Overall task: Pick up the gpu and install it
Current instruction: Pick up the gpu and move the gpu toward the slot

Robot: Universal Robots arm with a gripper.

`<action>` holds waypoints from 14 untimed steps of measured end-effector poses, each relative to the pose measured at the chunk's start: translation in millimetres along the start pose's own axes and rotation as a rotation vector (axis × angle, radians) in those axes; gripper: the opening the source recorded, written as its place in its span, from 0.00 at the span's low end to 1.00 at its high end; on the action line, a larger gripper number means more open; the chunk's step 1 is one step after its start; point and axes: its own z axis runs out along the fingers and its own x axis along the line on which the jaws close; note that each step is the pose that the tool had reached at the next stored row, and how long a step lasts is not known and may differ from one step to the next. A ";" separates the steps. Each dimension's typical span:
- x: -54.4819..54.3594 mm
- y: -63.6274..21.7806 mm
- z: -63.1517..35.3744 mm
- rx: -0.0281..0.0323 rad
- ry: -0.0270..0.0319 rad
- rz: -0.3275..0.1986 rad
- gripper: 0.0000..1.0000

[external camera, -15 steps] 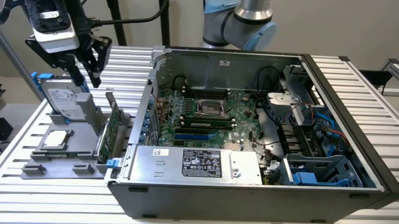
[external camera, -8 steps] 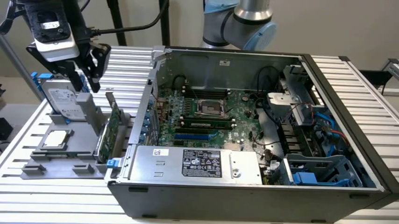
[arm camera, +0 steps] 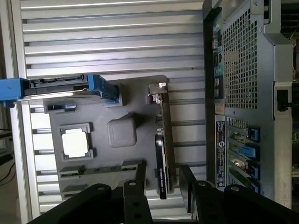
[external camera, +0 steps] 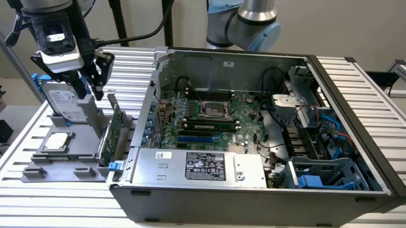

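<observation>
Two black fingers of the gripper stand apart, empty, above the thin flat gpu, upright on edge in a grey moulded tray.

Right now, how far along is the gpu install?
Done: nothing that shows. The gpu stands on edge in the grey holder, outside the case.
In hand: the claw is open and hangs over the holder. In the wrist view its fingers sit either side of the card's edge, not gripping.
Left: the whole pick and install. The blue slots hold no card.
</observation>
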 end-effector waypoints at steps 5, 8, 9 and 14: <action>0.1 -1.4 9.0 -0.0001 0.0000 -0.006 0.42; 0.1 -1.7 14.6 -0.0003 0.0000 -0.011 0.42; 0.2 -1.8 16.5 -0.0003 0.0001 -0.013 0.42; 0.3 -2.1 25.4 -0.0005 0.0001 -0.024 0.42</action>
